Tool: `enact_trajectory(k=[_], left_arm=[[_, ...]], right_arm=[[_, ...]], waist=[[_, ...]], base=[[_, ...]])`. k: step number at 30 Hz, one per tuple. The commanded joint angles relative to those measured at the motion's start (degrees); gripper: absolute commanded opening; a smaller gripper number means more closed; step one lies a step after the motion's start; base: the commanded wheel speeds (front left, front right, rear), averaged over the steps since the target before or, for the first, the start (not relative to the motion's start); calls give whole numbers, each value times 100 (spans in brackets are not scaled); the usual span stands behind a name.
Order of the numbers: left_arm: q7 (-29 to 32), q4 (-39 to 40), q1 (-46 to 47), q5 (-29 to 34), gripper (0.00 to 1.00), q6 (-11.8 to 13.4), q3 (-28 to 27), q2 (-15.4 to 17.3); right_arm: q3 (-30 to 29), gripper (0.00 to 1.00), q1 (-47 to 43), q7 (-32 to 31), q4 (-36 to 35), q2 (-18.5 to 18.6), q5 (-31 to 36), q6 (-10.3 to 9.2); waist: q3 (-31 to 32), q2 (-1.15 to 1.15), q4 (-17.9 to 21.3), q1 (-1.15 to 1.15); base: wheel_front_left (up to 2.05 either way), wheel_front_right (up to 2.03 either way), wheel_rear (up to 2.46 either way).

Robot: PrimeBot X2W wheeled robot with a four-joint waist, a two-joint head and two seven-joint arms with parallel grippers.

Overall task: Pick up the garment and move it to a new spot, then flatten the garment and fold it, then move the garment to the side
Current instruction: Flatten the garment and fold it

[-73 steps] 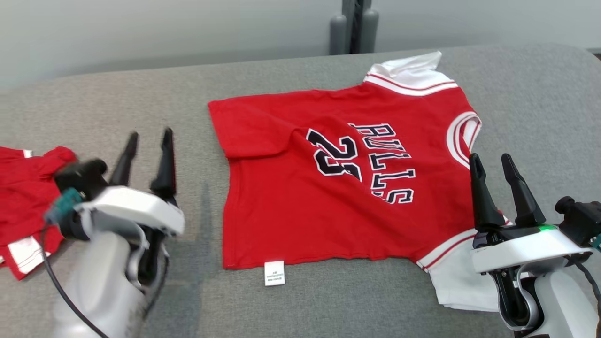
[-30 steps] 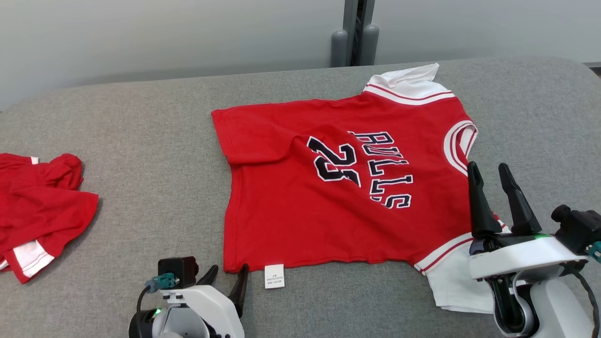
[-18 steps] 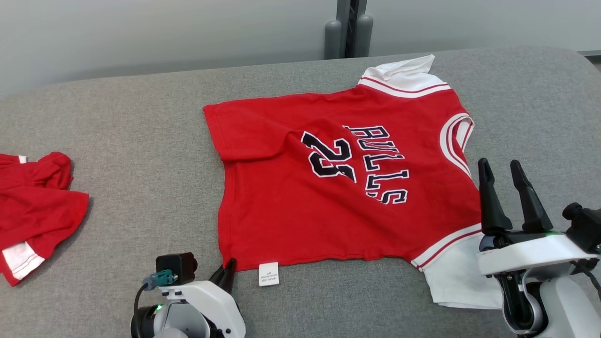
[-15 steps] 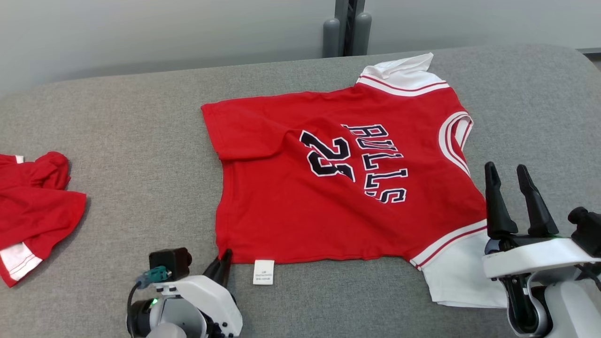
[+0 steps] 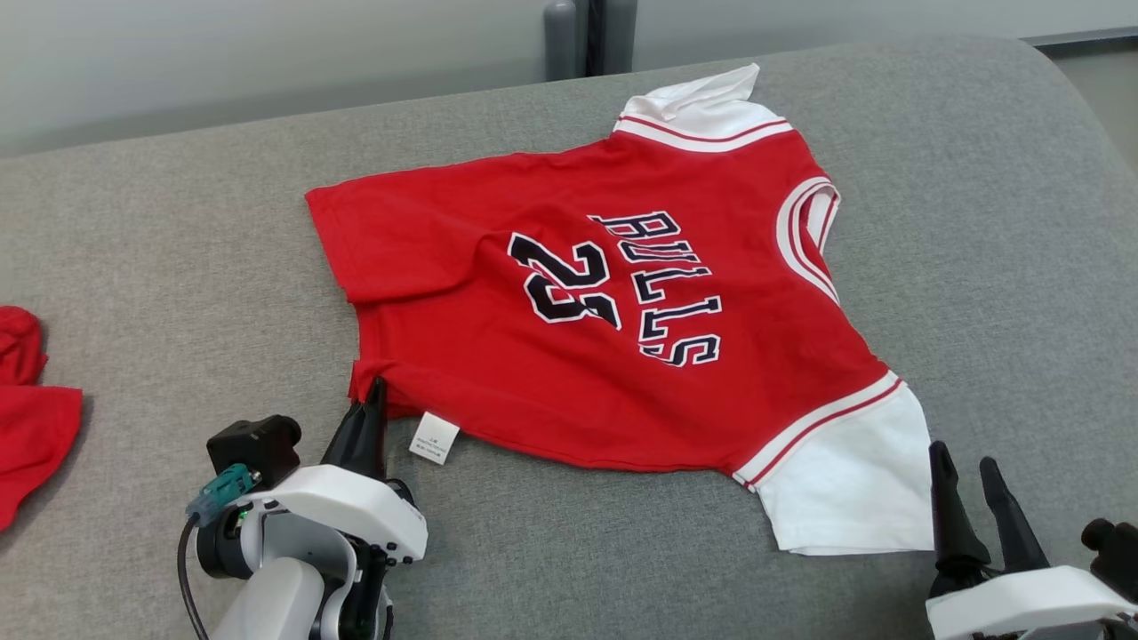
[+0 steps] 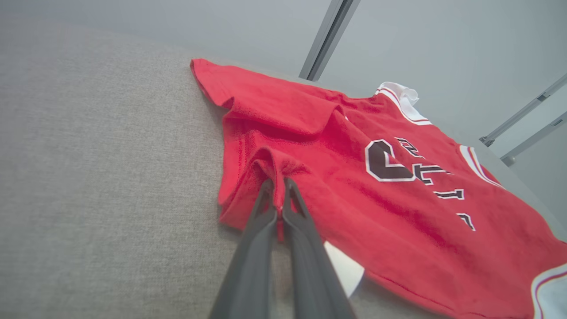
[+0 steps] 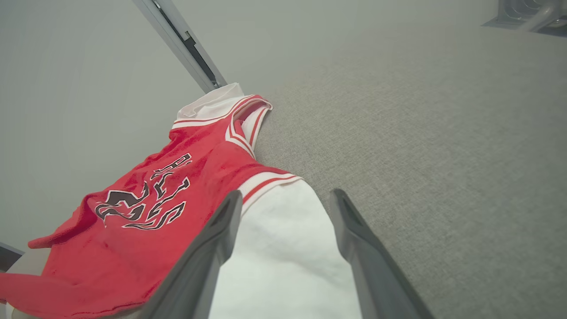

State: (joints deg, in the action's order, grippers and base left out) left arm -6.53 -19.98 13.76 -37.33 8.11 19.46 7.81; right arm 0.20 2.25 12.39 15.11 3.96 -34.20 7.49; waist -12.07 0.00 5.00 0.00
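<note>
At the near left hem corner of the red garment (image 5: 569, 338), my left claw (image 5: 372, 402) is pressed together on a pinch of cloth, bunching it up off the grey tabletop (image 5: 178, 267); my right claw (image 5: 965, 458) stands spread and empty, just beside the white sleeve (image 5: 845, 498). Garment lies spread mid-tabletop, print up, one crease across its far left part. I judge only the first grip made: lifting, moving, flattening, folding and setting aside all remain

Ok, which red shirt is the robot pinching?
The spread-out BULLS 23 jersey: the left gripper is shut on its bottom corner. The other red shirt lies bunched at the left edge, untouched.
</note>
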Motion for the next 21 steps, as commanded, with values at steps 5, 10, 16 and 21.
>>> enact_trajectory(k=[5, 10, 16, 21], left_arm=[[-184, -81, 210, -27, 0, -29, -77, 5], [-250, -198, 297, -46, 0, -66, -62, -7], [-286, -325, 320, -57, 0, -149, -26, -2], [-319, -392, 301, -91, 0, -180, 4, -29]], right_arm=[[-95, 100, -301, -313, 184, -32, -475, 0], [-57, 100, -343, -491, 405, -60, -557, 0], [-45, 100, -317, -642, 637, -75, -633, 0], [68, 4, -348, -824, 702, -66, -833, 0]], waist=[[-134, 0, 200, 0], [-155, 0, 232, 0], [-91, 0, 182, 0], [-40, 0, 105, 0]], base=[[0, 0, 0], [0, 0, 0], [0, 0, 0], [0, 0, 0]])
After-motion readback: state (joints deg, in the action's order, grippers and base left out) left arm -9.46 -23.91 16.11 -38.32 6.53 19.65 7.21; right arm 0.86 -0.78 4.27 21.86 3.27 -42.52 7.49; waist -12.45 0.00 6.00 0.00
